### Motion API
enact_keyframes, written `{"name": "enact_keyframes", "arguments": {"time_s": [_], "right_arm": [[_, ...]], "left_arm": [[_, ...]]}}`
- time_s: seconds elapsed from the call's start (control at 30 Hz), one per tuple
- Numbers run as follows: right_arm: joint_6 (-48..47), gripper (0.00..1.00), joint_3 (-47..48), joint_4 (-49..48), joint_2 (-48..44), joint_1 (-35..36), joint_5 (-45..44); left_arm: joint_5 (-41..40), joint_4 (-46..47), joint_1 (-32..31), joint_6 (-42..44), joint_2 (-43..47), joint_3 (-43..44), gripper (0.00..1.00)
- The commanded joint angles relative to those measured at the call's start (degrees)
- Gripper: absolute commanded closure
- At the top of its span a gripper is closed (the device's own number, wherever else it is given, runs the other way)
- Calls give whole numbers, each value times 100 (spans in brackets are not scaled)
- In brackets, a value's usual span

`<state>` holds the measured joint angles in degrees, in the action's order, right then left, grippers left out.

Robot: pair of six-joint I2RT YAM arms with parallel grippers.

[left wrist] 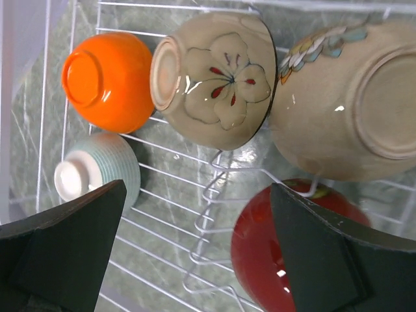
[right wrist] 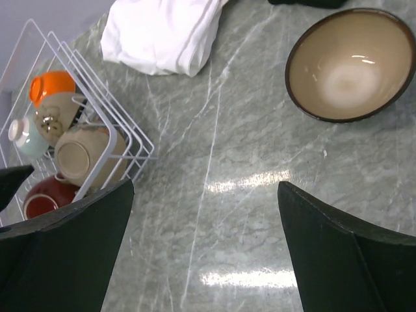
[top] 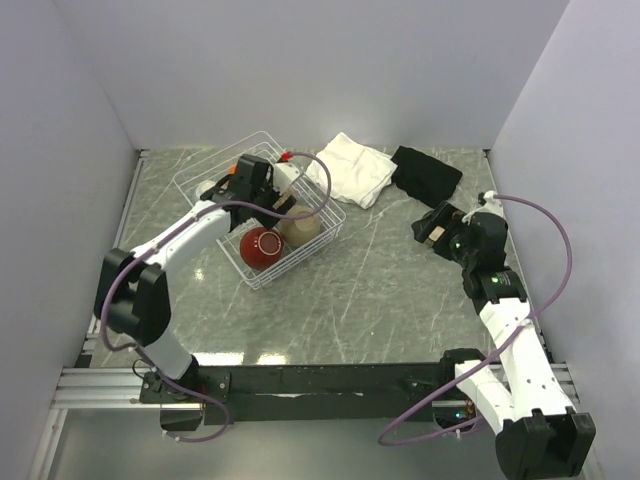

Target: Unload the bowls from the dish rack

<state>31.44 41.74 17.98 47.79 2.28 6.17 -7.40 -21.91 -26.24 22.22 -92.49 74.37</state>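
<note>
Your left gripper point(left wrist: 196, 214) hangs over the rack point(top: 215, 157), jaws apart, probably lining up a grab. Five bowls lie inside it, most showing their foot rings: orange bowl point(left wrist: 104, 81), blue-green bowl point(left wrist: 97, 169), flowered bowl point(left wrist: 218, 81), tan bowl point(left wrist: 351, 110), red bowl point(left wrist: 273, 247). Your right gripper point(right wrist: 205, 195), jaws also apart, hovers over the table beside the brown bowl point(right wrist: 351, 65), which stands upright outside the rack, cream within.

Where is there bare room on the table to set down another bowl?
The table is bare between the rack and the brown bowl, and along the near edge. Crowded: inside the rack, and the back edge with the white cloth and black cloth.
</note>
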Motion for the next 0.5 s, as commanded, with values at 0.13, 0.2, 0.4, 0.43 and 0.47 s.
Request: {"name": "enact_keyframes", "arguments": {"time_s": [0.13,0.2,0.4,0.43,0.47], "right_arm": [[-288,0,-122,-119,-112,184,244],[-296,0,-104,-154,-77,202,287],[-270,0,-183,-251,-16,220,428],[-253,0,-183,-268,-7,229,437],[-253,0,-183,-268,11,220,446]], "left_arm": [[247,135,-13,1548,-638,447,1],[466,152,-4,1627,-709,561,1],[660,354,-4,1733,-964,728,1],[669,380,5,1759,-1025,737,1],[670,424,5,1786,-1052,737,1]]}}
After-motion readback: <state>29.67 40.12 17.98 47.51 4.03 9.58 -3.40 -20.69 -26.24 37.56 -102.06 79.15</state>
